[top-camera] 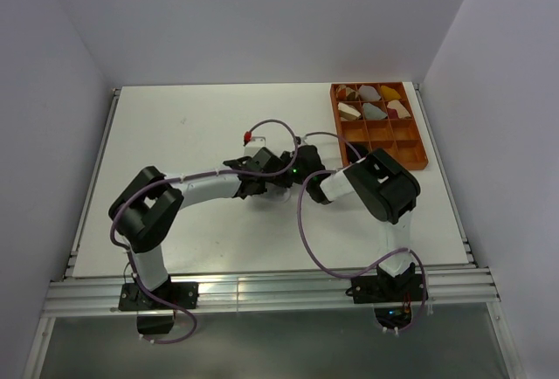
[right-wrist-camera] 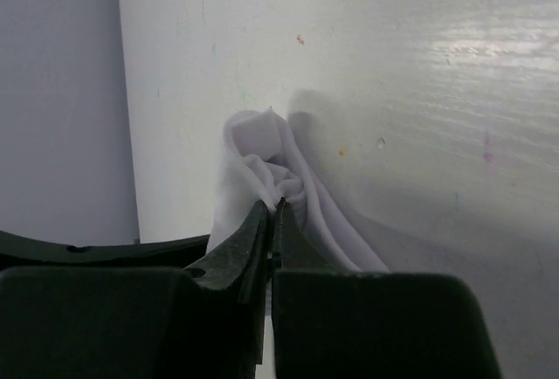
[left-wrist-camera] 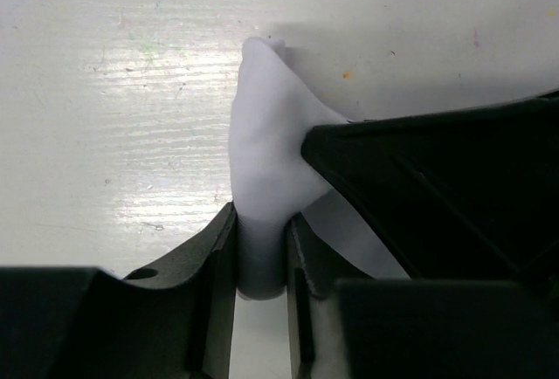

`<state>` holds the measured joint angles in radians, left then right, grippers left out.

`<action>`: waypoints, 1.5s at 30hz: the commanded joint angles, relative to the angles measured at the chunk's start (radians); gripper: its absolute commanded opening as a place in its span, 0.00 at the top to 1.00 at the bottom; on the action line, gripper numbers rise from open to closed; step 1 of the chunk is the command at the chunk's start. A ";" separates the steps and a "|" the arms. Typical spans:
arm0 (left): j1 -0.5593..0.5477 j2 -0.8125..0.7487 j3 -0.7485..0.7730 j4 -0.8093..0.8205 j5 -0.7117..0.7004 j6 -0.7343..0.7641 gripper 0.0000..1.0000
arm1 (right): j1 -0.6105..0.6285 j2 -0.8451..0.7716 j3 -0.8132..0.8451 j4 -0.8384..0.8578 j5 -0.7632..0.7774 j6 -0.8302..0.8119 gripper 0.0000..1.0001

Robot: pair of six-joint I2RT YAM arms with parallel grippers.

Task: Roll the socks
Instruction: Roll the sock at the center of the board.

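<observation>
At the middle of the table (top-camera: 175, 134), seven o'clock of the orange tray (top-camera: 421, 154), the left gripper (left-wrist-camera: 260, 261) and right gripper (right-wrist-camera: 272, 226) are set together so the white sock (left-wrist-camera: 266, 148) is held from both sides, presumably for rolling. A thick fold is clamped by the left, a thin edge pinched by the right; the sock is bunched into a peak toward twelve o'clock.

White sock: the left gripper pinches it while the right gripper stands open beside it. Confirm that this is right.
Not right. The right gripper is not open: the right wrist view shows its jaws shut on a fold of the white sock. The left gripper does pinch it.
</observation>
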<state>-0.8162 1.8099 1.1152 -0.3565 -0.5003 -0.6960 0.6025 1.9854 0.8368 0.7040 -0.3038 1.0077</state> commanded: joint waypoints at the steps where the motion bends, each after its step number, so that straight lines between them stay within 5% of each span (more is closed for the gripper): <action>1: -0.005 -0.043 -0.035 0.002 0.063 -0.020 0.69 | -0.006 0.013 -0.067 0.048 0.020 0.002 1.00; 8: 0.060 -0.142 -0.103 0.073 0.199 -0.065 0.38 | -0.006 0.013 -0.084 0.074 0.045 -0.037 1.00; 15: 0.202 -0.290 -0.254 0.267 0.460 -0.120 0.32 | -0.006 0.013 -0.087 0.094 0.042 -0.052 1.00; 20: 0.273 -0.278 -0.295 0.347 0.592 -0.134 0.34 | -0.006 0.009 -0.082 0.083 0.046 -0.066 1.00; 39: 0.316 -0.167 -0.365 0.456 0.718 -0.126 0.45 | -0.003 0.009 -0.085 0.094 0.045 -0.064 1.00; 45: 0.319 -0.143 -0.387 0.478 0.738 -0.128 0.75 | -0.003 0.009 -0.084 0.097 0.045 -0.066 1.00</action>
<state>-0.4988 1.6470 0.7525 0.1059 0.2176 -0.8318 0.5995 1.9858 0.7715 0.8143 -0.2848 0.9745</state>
